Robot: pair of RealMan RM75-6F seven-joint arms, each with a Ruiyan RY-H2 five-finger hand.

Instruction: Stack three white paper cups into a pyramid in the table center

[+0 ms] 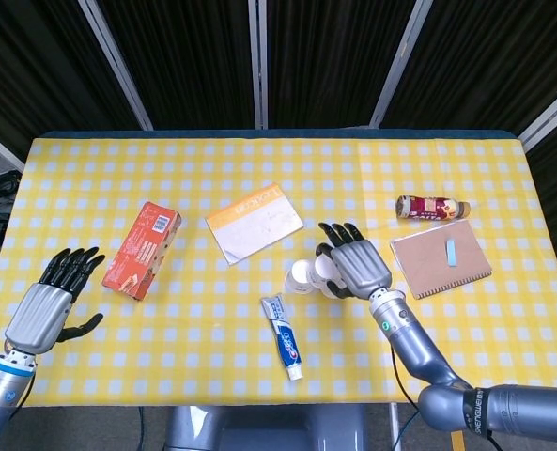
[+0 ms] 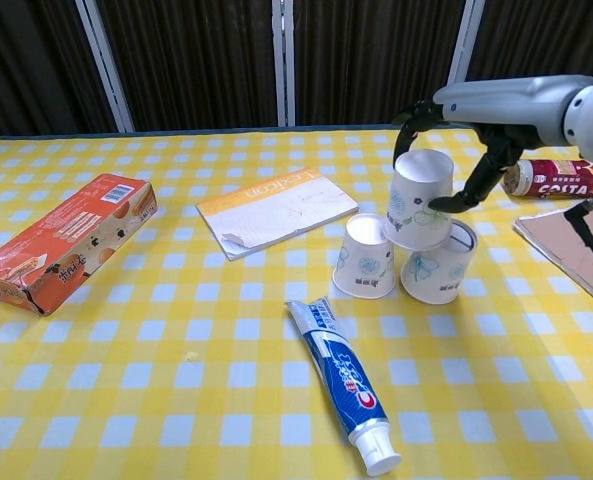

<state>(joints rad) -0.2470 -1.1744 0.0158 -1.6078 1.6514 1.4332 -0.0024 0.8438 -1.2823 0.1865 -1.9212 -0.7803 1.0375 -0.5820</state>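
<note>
Two white paper cups stand upside down side by side at the table center: the left cup [image 2: 364, 257] and the right cup [image 2: 438, 268]. A third cup [image 2: 417, 198], also upside down and slightly tilted, sits over the gap between them, touching their tops. My right hand [image 2: 473, 120] reaches over it from the right and holds it between thumb and fingers. In the head view the right hand [image 1: 358, 262] covers only the right part of the cups [image 1: 302, 275]. My left hand [image 1: 49, 303] hovers open at the table's near left corner, far from the cups.
A toothpaste tube [image 2: 341, 381] lies just in front of the cups. A notepad [image 2: 276, 209] lies behind them to the left, and an orange box [image 2: 62, 240] sits far left. A bottle [image 2: 559, 177] and a brown notebook [image 2: 574, 243] lie to the right.
</note>
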